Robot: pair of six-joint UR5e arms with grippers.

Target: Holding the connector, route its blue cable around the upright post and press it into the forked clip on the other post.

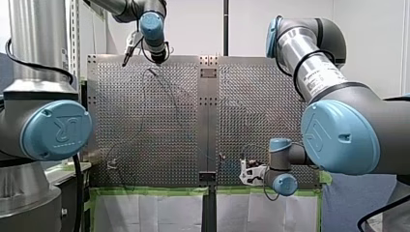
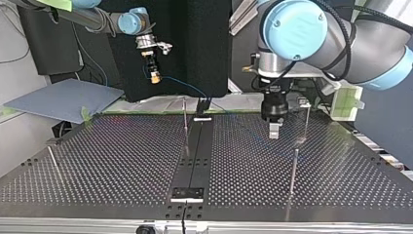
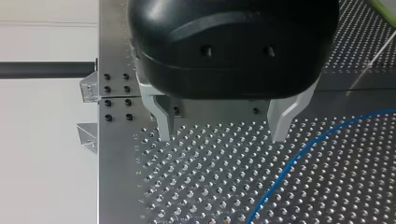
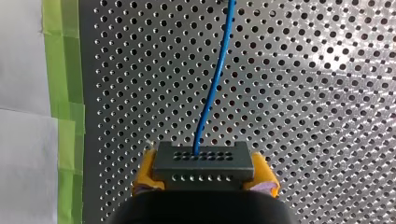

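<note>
**Connector held aloft, cable trailing across**

Reading the top view: a grey sheet lies at the left. Beside it my right gripper hangs above the table's far edge, yellow pads clamped on the connector. The blue cable trails rightward beyond a thin upright post. Further right my left gripper (metal fingers spread wide, nothing between them) hovers high over the table, a clip-topped post just beside it.

One connector, one cable, two grippers

Front view: high, near edge, looking over perforated table. Top view: low, opposite edge, facing back. Wrist views: close above same table.
</note>
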